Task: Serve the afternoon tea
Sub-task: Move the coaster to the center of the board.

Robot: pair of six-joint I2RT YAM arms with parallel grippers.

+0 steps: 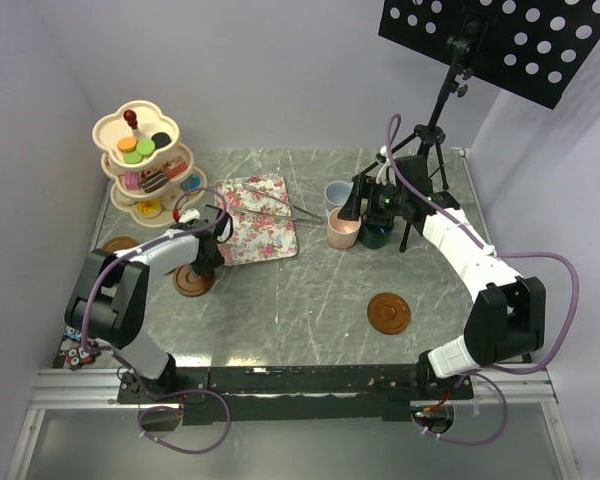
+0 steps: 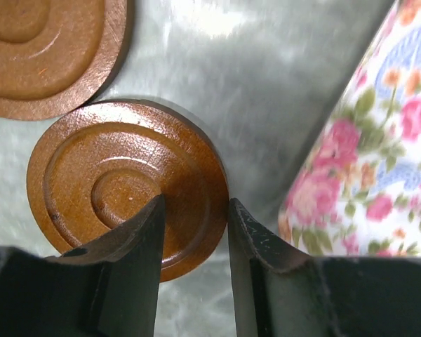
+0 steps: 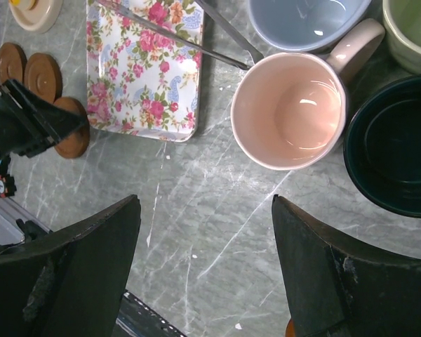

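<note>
Straddling the rim of the brown saucer (image 2: 112, 182) directly beneath it, the left gripper (image 2: 196, 203) is half-closed, grip uncertain; light, stiff, slick-looking disc, best pinched at its edge; the right gripper (image 3: 205, 203) gapes empty

Left hand (image 2: 195, 205) half-open, right hand (image 3: 205, 203) wide open

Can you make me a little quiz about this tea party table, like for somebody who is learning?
1. True or false: the pink mug is empty.
2. What lies across the flowery tray? A tongs, B a spoon, C a cake.
3. Fill in: the ___ gripper has its fingers at a brown saucer.
Key: 1 true; 2 A; 3 left gripper.
</note>
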